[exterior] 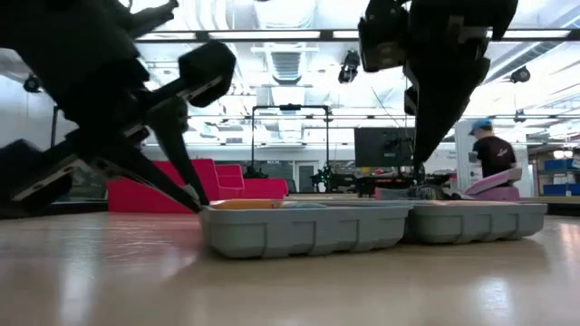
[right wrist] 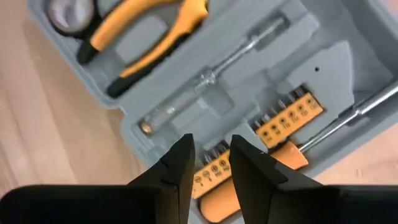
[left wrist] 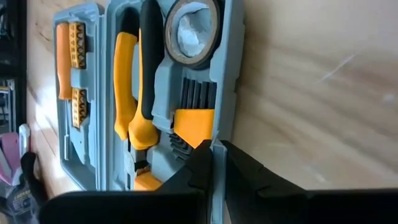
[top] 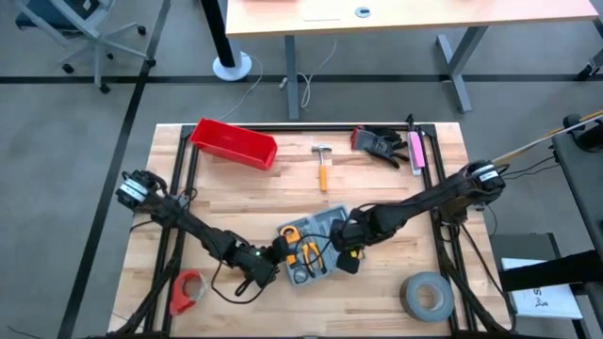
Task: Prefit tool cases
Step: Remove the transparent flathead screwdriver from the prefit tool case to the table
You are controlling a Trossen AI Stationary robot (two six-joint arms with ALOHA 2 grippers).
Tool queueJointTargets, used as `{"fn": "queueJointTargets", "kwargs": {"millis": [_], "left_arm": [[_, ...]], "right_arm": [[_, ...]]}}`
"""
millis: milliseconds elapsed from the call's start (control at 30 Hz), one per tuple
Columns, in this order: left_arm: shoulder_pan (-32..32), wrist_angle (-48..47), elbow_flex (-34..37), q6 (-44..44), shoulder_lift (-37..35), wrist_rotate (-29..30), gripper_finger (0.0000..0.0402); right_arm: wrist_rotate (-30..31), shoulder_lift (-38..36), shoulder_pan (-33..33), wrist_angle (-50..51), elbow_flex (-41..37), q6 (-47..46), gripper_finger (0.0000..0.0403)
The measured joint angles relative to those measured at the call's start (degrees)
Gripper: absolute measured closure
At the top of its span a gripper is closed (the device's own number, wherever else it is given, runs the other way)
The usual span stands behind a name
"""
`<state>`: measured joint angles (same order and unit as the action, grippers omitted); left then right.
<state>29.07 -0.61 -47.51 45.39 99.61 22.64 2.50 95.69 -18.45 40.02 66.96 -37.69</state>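
- High view, near edge first: grey tape roll point(top: 426, 296) at 5 o'clock of the table point(top: 377, 188), a red tape item point(top: 187, 292) at 7 o'clock.
- Tool case point(top: 309, 244) lies open and flat just below table centre, both halves showing.
- Left gripper point(top: 279, 252) at the case's 9 o'clock edge. Left wrist view: fingers point(left wrist: 202, 168) straddle the rim wall of the case, nearly closed on it. Read as pinching the rim.
- Right gripper point(top: 350, 235) at the case's 3 o'clock side. Right wrist view: fingers point(right wrist: 180, 165) parted, over the bit rows, holding nothing.
- Fitted so far: yellow-handled pliers point(left wrist: 127, 81), small tape roll point(left wrist: 194, 28), screwdriver point(right wrist: 211, 74), yellow bit holders point(right wrist: 289, 118).
- Farther out at 12 o'clock: hammer point(top: 322, 162), black gloves point(top: 379, 142), pink tool point(top: 415, 149), red bin point(top: 234, 142), all outside the case.
- Judgement: well under way; any unfilled recess and the closing remain.
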Motion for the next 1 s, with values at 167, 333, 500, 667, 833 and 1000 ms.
{"fn": "queueJointTargets", "kwargs": {"millis": [167,333,500,667,833,1000], "left_arm": [[-3.06,-0.25,0.02,1.22,-0.45,-2.84,0.0385],[-6.43,-0.31,0.03,2.58,-0.95,-5.95,0.0385],[-9.45,-0.45,0.09,3.95,-1.36,-9.58,0.0385],[-10.69,-0.51,0.35,9.37,-1.44,-10.79,0.0386],[-12.52,-0.92,0.37,12.13,-1.68,-13.28,0.0385],[-13.71,-1.66,0.42,16.22,-2.27,-14.73,0.0386]], "right_arm": [[4.08,-2.15,-2.34,0.65,0.00,-2.03,0.0330],[6.58,-2.62,-4.15,2.26,-0.01,-2.38,0.0338],[7.43,-2.62,-4.32,2.95,-1.14,-2.94,0.0335],[8.48,-2.62,-4.29,2.96,-2.45,-4.35,0.0324],[10.25,-2.62,-4.27,3.01,-3.30,-7.47,0.0318],[11.12,-2.62,-4.27,2.88,-3.30,-10.73,0.0322]]}}
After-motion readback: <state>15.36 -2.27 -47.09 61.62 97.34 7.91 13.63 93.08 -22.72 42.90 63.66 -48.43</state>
